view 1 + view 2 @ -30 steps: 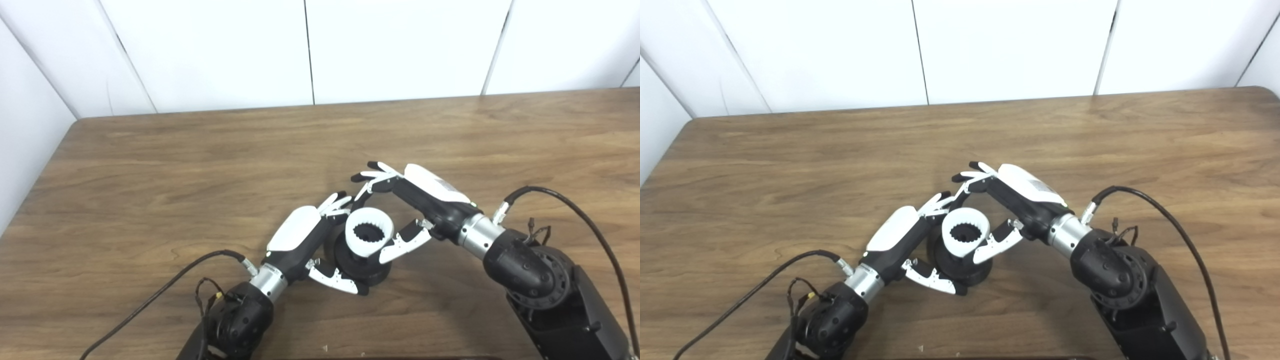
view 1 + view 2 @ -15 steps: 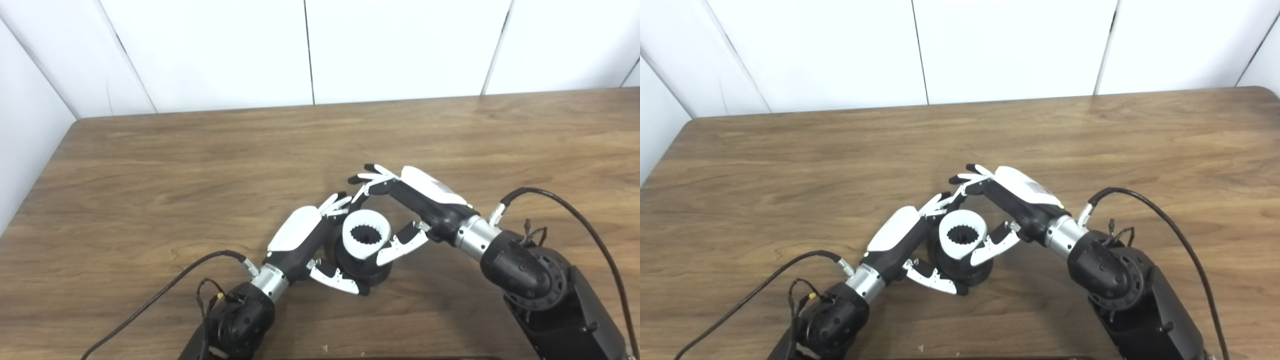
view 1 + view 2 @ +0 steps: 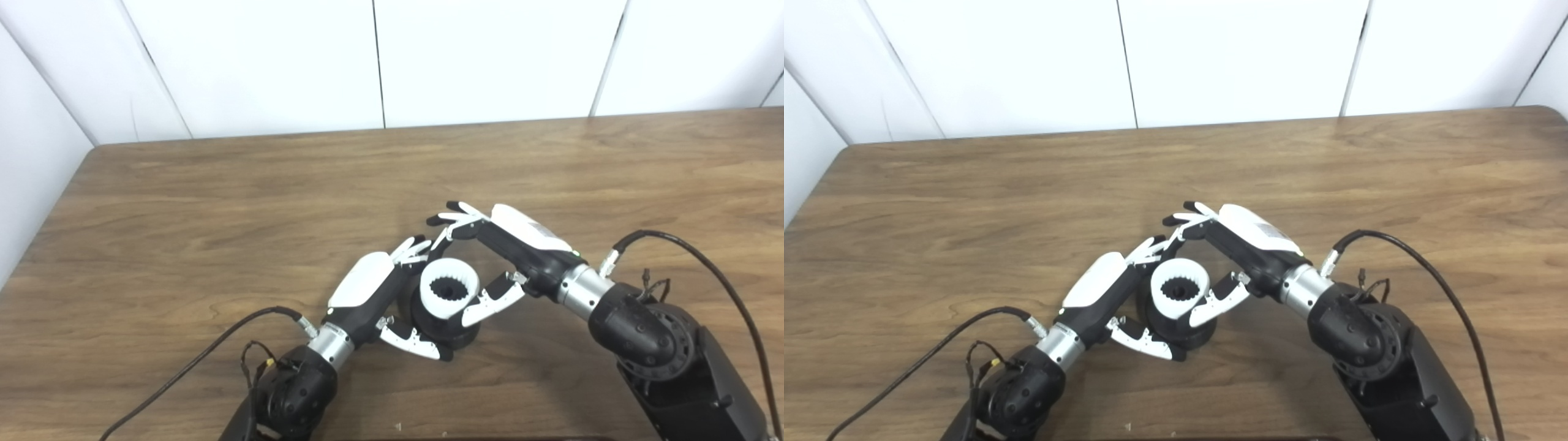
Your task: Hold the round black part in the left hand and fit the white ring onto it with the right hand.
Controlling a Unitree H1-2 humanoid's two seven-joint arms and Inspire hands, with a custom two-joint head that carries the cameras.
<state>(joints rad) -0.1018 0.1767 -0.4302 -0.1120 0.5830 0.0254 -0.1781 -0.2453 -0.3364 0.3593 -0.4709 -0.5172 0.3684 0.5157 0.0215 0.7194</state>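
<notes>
Right hand (image 3: 508, 257) with white ring (image 3: 449, 288) holds almost still. Ring sits on round black part (image 3: 444, 324), fingers clamped on ring. Left hand (image 3: 373, 294) wraps black part. Wood table (image 3: 245, 202) around. Black part mostly hidden by ring, fingers.

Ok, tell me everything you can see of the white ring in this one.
The white ring is a short, matte, plastic-looking collar with teeth around its inner wall and a dark hole through its middle. It sits on top of the black part, opening tilted up toward the camera. The right hand is closed around it, thumb on its near right side and fingers behind. Whether it is fully seated cannot be told.
</notes>
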